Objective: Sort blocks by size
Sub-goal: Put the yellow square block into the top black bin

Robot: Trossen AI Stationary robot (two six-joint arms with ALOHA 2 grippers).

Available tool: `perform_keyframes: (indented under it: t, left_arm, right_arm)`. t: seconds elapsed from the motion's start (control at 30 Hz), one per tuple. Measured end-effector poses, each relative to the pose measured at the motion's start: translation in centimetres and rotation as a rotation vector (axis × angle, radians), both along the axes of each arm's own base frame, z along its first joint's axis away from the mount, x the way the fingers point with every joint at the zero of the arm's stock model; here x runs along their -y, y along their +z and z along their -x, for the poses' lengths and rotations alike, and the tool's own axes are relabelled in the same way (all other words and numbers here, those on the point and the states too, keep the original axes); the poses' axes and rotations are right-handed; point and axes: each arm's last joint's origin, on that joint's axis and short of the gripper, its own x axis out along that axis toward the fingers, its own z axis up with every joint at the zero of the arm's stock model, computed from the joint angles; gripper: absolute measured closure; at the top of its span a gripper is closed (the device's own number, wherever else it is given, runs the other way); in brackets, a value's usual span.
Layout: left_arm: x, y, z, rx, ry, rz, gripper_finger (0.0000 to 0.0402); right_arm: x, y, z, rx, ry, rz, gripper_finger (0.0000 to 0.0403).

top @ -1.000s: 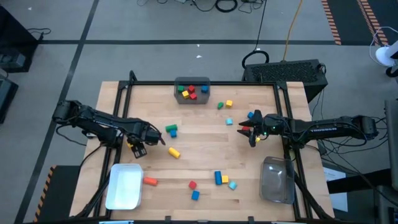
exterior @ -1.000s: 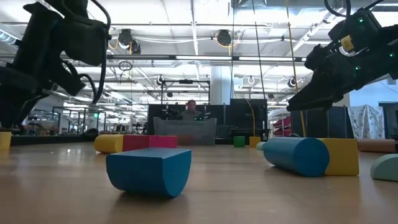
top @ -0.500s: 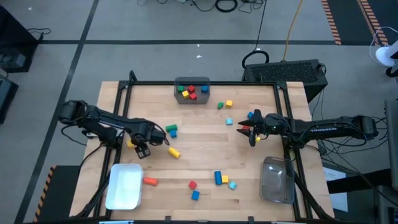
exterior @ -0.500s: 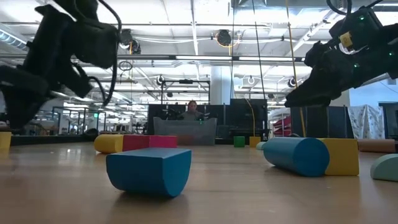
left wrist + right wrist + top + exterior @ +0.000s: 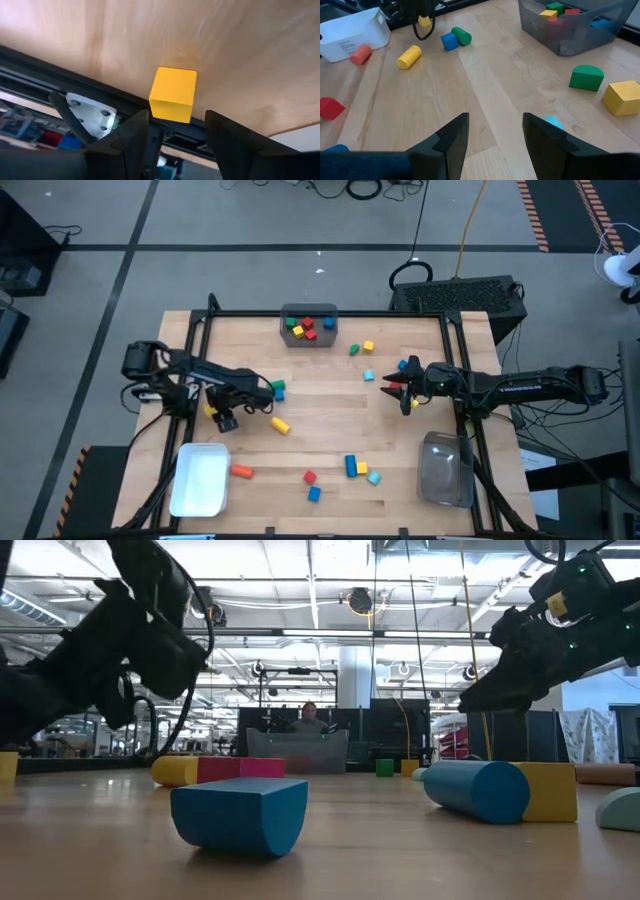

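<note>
Overhead view of the wooden table (image 5: 330, 395), on which we see the blocks scattered. At the frame's left, the left claw (image 5: 226, 420) hangs over a small yellow cube (image 5: 173, 94) near the table's left rail; in its wrist view we find the fingers (image 5: 131, 137) parted, the cube showing between them, and we cannot tell whether they touch it. Just right of that claw lie a green and blue pair (image 5: 276, 389) and a yellow cylinder (image 5: 280, 425). At right of centre, the right claw (image 5: 404, 393) hovers with fingers (image 5: 451, 137) apart and nothing between them; a red piece (image 5: 391, 389) and a blue piece (image 5: 403, 365) sit close by it. The grey bin (image 5: 309, 326) at top centre holds red, yellow, green and blue pieces. An orange cylinder (image 5: 241, 471) lies beside the white bin (image 5: 199, 479) at lower left; a clear bin (image 5: 444, 469) stands at lower right.
</note>
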Motion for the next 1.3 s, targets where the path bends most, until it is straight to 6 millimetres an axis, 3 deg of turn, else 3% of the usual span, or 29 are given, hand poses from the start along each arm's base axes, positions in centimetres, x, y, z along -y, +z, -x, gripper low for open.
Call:
perform_keyframes:
  t: [0.27, 0.77, 1.03, 1.3]
  left_arm:
    - [-0.2, -1.6, -0.4, -0.017, -0.073, 0.033, 0.0204]
    - [-0.1, -3.2, 1.5, -0.053, -0.071, 0.037, 0.0204]
    - [-0.1, -3.4, 1.4, -0.03, -0.065, 0.03, 0.0264]
    - [-0.3, -3.0, 1.2, -0.023, -0.036, 0.02, 0.0263]
  right_arm:
    - [0.0, 0.0, 0.0, -0.005, 0.001, 0.001, 0.0227]
    - [0.0, -0.1, 0.0, -0.011, 0.005, 0.007, 0.0227]
    - [0.0, -0.1, 0.0, -0.011, 0.005, 0.007, 0.0227]
    - [0.0, -0.1, 0.0, -0.011, 0.005, 0.007, 0.0227]
